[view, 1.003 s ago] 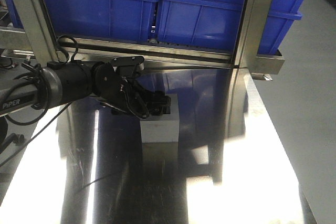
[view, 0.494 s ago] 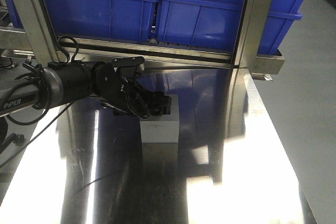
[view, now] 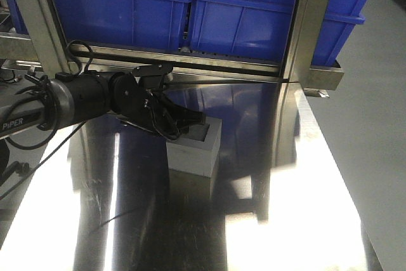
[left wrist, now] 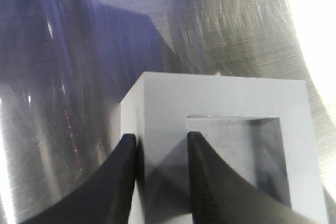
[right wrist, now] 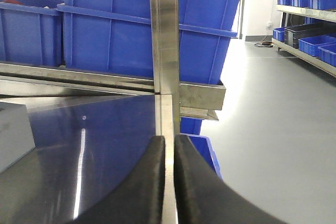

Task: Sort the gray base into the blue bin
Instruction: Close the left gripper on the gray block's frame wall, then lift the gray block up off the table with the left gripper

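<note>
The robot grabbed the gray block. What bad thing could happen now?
The left gripper pinches only one thin wall of the gray base, so it might twist or slip out. The steel rail runs in front of the blue bin, so the block could bump it.

Light-gray base [left wrist: 220,103], bright-blue bin [view: 254,17]

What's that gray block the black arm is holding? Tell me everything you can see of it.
It is a matte light-gray cuboid block, plastic-looking, with plain flat sides and a square recess in its upward face. It is on the shiny steel table, in front of the blue crates, turned slightly askew. The left gripper pinches one wall: one black finger outside, the other inside the recess. Its underside still touches the table.
</note>
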